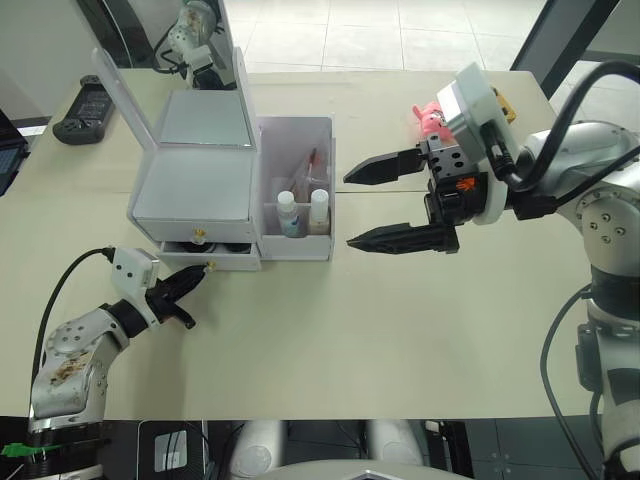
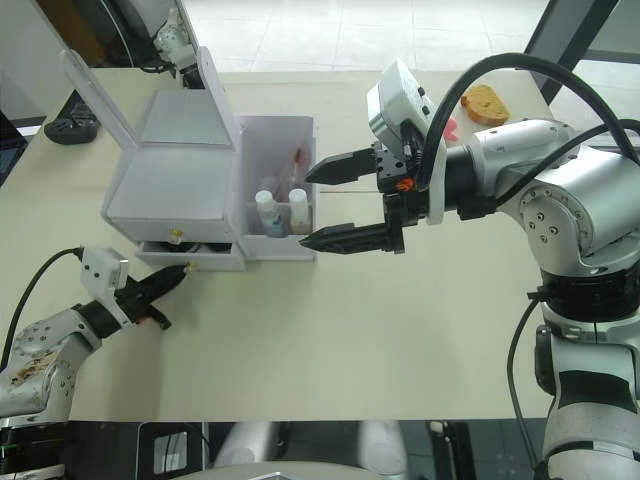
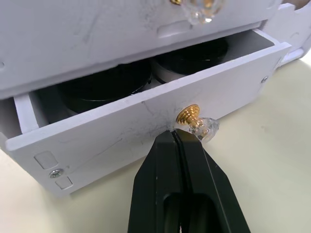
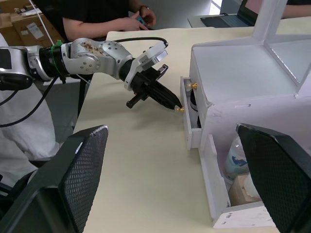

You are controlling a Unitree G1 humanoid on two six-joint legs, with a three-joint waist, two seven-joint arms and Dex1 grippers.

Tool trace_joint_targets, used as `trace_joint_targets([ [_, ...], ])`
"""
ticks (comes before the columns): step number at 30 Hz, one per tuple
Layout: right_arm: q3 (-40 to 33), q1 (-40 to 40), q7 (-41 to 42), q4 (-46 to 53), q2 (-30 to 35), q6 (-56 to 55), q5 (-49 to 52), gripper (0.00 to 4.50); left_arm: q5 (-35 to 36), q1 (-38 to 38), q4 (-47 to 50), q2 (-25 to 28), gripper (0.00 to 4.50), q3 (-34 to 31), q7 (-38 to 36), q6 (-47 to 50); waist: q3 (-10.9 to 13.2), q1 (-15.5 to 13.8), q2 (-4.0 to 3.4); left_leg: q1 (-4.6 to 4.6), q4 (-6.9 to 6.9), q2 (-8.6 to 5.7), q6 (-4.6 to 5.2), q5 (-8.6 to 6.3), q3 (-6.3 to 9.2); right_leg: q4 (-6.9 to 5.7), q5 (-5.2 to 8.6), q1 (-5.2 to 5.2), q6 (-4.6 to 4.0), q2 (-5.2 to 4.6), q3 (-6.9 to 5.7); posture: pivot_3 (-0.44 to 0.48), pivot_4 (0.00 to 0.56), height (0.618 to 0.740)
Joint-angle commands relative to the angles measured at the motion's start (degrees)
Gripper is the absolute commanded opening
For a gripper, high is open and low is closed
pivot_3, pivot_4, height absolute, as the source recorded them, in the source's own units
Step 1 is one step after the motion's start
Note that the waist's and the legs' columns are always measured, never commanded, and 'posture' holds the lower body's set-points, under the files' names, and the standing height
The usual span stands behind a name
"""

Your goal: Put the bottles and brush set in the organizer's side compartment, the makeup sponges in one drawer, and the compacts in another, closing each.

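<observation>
A: Lower drawer point(image 3: 146, 126) of the organizer point(image 1: 200, 190) sits partly out, 2 dark compacts point(image 3: 189, 53) inside. Left end effector point(image 3: 182, 143) is clenched, tips against the gold knob point(image 3: 188, 115).
B: Push straight in w/ the knob centred, else the drawer skews & jams. Right side?
A: Right end effector point(image 1: 385, 205) hangs released just beside the side compartment point(image 1: 300, 150); bottles point(image 1: 288, 213) & brush set already in it. Keep it off the organizer.

Robot lab or office: beige worktable point(image 1: 330, 330), tiled floor point(image 1: 350, 30), laptop point(image 4: 228, 12), seated person point(image 4: 97, 17) (cardboard boxes point(image 4: 22, 26) behind).
</observation>
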State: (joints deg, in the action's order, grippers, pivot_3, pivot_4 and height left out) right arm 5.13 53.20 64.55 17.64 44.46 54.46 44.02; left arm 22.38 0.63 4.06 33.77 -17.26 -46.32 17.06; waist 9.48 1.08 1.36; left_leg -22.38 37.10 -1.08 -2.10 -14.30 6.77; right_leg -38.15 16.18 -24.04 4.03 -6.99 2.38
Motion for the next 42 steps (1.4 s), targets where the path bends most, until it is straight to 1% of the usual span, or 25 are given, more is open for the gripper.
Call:
trace_joint_targets([
  [1, -2.2, 0.4, -0.9, 1.6, 0.6, -0.1, 0.6, 4.50, -0.7, 2.8, -1.7, 0.7, 0.03, 0.4, 0.3, -2.2, 0.0, 0.0, 0.00, 0.00, 0.00, 0.00, 0.00, 0.00, 0.00, 0.00, 0.00, 0.00, 0.00, 0.00, 0.00, 0.000, 0.150, 0.740],
  [7, -2.2, 0.2, -1.7, 1.7, 0.7, -0.2, 0.6, 4.50, -1.2, 5.0, -4.1, 0.9, 0.03, 1.0, 0.5, -3.2, 0.0, -0.1, 0.00, -0.01, 0.01, 0.00, -0.01, 0.00, 0.01, -0.01, 0.00, 0.00, 0.00, 0.00, -0.01, 0.000, 0.150, 0.740],
  [21, -2.2, 0.1, -2.2, 1.2, 0.6, -0.8, 0.4, 4.50, -1.5, 6.6, -4.5, 1.0, 0.03, 1.4, 0.8, -2.7, 0.0, -0.1, 0.00, -0.01, 0.03, 0.00, -0.01, 0.01, 0.01, -0.03, 0.00, 0.00, 0.00, 0.00, -0.01, 0.000, 0.150, 0.740],
  [23, -2.6, -0.1, -2.3, 1.1, 0.3, -0.2, 1.2, 4.50, -0.1, 6.0, -3.5, 0.8, 0.03, 1.6, 0.1, -0.7, 0.0, -0.1, 0.00, -0.02, 0.03, 0.00, -0.01, 0.01, 0.01, -0.03, 0.00, 0.00, 0.00, 0.00, -0.01, 0.000, 0.150, 0.740],
  [25, -3.4, -0.4, -2.0, 0.7, -0.1, 1.1, 3.1, 4.50, 1.2, 3.3, -0.8, 1.8, 0.03, 2.3, -2.3, 1.5, 0.0, -0.1, 0.00, -0.02, 0.04, -0.01, -0.01, 0.01, 0.01, -0.02, 0.00, 0.01, 0.01, 0.00, -0.01, 0.000, 0.150, 0.740],
  [27, -4.7, -1.9, -1.8, -0.1, -0.4, -0.1, 3.4, 4.50, 3.2, 0.3, 1.1, 3.2, 0.03, 0.6, -3.8, 2.9, 0.0, 0.1, 0.01, -0.02, 0.02, 0.00, -0.01, 0.01, 0.01, 0.02, 0.00, 0.01, 0.01, 0.00, 0.00, 0.000, 0.150, 0.740],
  [29, -4.9, -4.3, -1.9, -2.4, 1.0, 1.2, 2.8, 4.50, 4.6, -2.7, 2.5, 5.2, 0.03, -2.6, -4.5, 3.7, 0.0, 0.3, 0.01, -0.01, 0.00, 0.00, 0.00, 0.00, 0.01, 0.03, 0.00, 0.00, 0.01, 0.00, 0.01, 0.000, 0.150, 0.740],
  [32, -6.4, -9.5, 0.0, -4.5, 4.2, -1.0, 1.0, 4.50, 6.4, -6.0, 3.3, 8.2, 0.58, -8.0, -5.5, 4.5, 0.0, 0.3, 0.04, -0.02, -0.03, 0.02, 0.00, 0.00, 0.01, 0.02, 0.00, -0.03, 0.01, 0.02, 0.00, 0.000, 0.150, 0.740],
  [34, -8.1, -13.3, 1.0, -6.7, 5.6, -5.4, -1.2, 4.50, 8.0, -7.7, 3.3, 10.3, 1.21, -12.3, -5.7, 5.5, 0.0, 0.1, 0.04, -0.04, -0.03, 0.01, 0.00, 0.00, 0.00, 0.03, 0.00, -0.03, 0.01, 0.01, 0.00, 0.000, 0.150, 0.740],
  [36, -11.8, -17.2, -0.1, -11.1, 4.8, -10.8, -3.2, 4.50, 9.2, -9.0, 1.7, 12.8, 1.81, -17.9, -6.8, 5.4, 0.0, 0.1, 0.05, -0.02, -0.01, 0.01, 0.00, 0.00, -0.01, 0.04, 0.00, -0.01, 0.01, 0.01, 0.01, 0.000, 0.150, 0.740],
  [38, -13.0, -20.4, 0.7, -13.0, 4.7, -17.2, -6.3, 4.50, 9.2, -9.4, -0.1, 14.5, 2.45, -21.0, -6.8, 5.6, 0.0, 0.1, 0.05, 0.00, -0.02, 0.01, 0.00, 0.00, -0.04, 0.05, 0.00, 0.02, 0.01, 0.01, 0.01, 0.000, 0.150, 0.740],
  [40, -16.2, -24.1, -0.4, -17.2, 3.5, -23.9, -8.8, 4.50, 9.4, -9.6, -2.5, 16.9, 3.06, -25.3, -7.3, 5.6, 0.0, 0.2, 0.05, 0.03, -0.05, 0.01, 0.00, 0.00, -0.06, 0.04, 0.00, 0.02, 0.01, 0.01, 0.02, 0.000, 0.150, 0.740],
  [42, -18.4, -26.2, -1.8, -20.3, 2.3, -28.8, -10.7, 4.50, 9.6, -9.6, -4.3, 18.5, 3.72, -27.5, -8.2, 5.5, 0.0, 0.3, 0.05, 0.05, -0.08, 0.02, 0.00, 0.00, -0.07, 0.05, 0.00, 0.03, 0.01, 0.01, 0.01, 0.000, 0.150, 0.740],
])
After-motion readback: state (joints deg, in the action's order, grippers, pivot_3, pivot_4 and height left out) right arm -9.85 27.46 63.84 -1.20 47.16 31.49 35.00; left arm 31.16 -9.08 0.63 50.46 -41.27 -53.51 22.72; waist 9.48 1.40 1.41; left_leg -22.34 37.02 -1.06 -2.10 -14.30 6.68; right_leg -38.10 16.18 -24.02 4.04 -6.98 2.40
